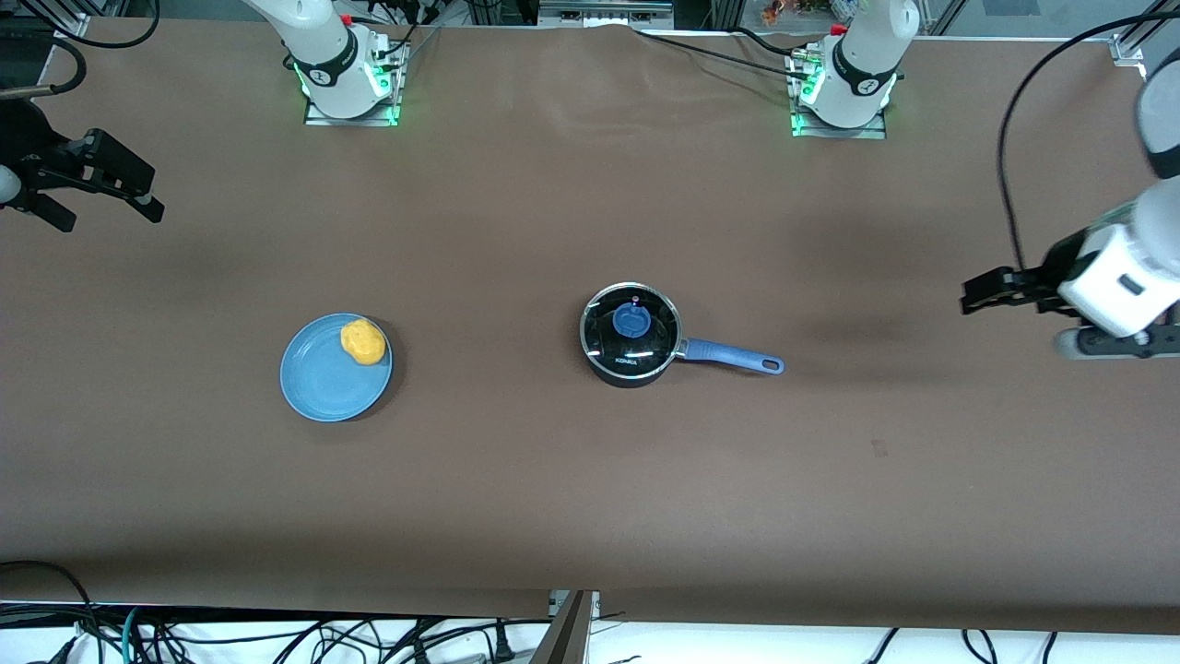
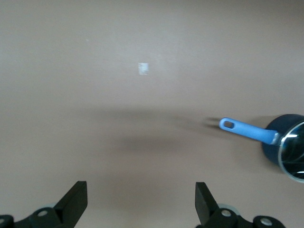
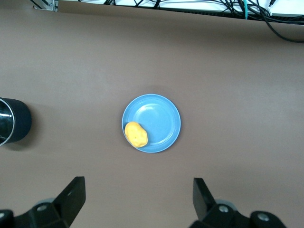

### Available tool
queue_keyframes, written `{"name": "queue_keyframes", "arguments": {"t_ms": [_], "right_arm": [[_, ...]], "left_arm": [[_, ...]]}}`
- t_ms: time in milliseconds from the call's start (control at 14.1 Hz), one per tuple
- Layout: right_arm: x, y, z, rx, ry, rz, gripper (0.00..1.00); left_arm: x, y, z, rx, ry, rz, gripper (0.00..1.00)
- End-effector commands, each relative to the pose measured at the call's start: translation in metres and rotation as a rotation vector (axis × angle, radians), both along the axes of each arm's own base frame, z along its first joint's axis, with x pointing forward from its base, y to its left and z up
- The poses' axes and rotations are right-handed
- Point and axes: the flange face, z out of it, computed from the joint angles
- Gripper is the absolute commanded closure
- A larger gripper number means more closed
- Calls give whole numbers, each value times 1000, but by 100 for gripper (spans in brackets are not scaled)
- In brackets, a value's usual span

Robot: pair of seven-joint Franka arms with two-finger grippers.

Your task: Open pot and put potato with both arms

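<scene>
The black pot [image 1: 631,355] stands mid-table with its glass lid [image 1: 656,343] and blue knob [image 1: 632,321] on it. Its blue handle [image 1: 733,356] points toward the left arm's end. The yellow-orange potato [image 1: 363,341] lies on a light-blue plate [image 1: 323,383] toward the right arm's end. My left gripper [image 1: 970,295] is open and empty, up in the air over bare table past the handle. My right gripper [image 1: 111,214] is open and empty over bare table near its end. The left wrist view shows the pot [image 2: 271,148] and handle [image 2: 247,130]. The right wrist view shows the potato [image 3: 136,134], plate [image 3: 159,116] and pot [image 3: 14,122].
Both arm bases [image 1: 348,78] [image 1: 843,88] stand at the table's edge farthest from the front camera. A small pale mark [image 1: 879,448] lies on the brown cloth, nearer the camera than the handle. Cables [image 1: 277,636] hang below the near edge.
</scene>
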Motion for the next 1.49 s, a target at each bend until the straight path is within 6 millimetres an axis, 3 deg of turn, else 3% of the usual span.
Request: {"name": "queue_keyframes", "arguments": {"t_ms": [0, 71, 284, 426, 567, 851, 993, 1135, 1206, 1348, 1418], "right_arm": [[15, 7, -22, 1, 39, 13, 0], [22, 10, -36, -2, 64, 14, 0], [36, 17, -68, -11, 122, 22, 0], [39, 19, -71, -7, 118, 20, 0], [41, 21, -70, -5, 104, 19, 0], [40, 18, -58, -22, 63, 19, 0], [43, 16, -70, -19, 87, 12, 0], [43, 6, -73, -16, 101, -1, 0], [45, 4, -83, -19, 119, 0, 0], [69, 15, -158, -54, 240, 23, 0], [73, 16, -177, -54, 276, 23, 0]], "left_arm": [[15, -85, -29, -18, -7, 52, 0], [19, -122, -38, -23, -45, 99, 0], [26, -207, -85, -58, -116, 189, 0], [24, -258, -122, -81, -150, 210, 0], [19, -293, -156, -84, -161, 227, 0], [6, -354, -190, -43, -166, 177, 0], [-3, -365, -200, 18, -204, 105, 0], [-28, -389, -212, 32, -192, 3, 0], [-36, -396, -212, 46, -204, -39, 0], [-50, -403, -216, 44, -183, -92, 0], [-58, -407, -219, 43, -173, -124, 0]]}}
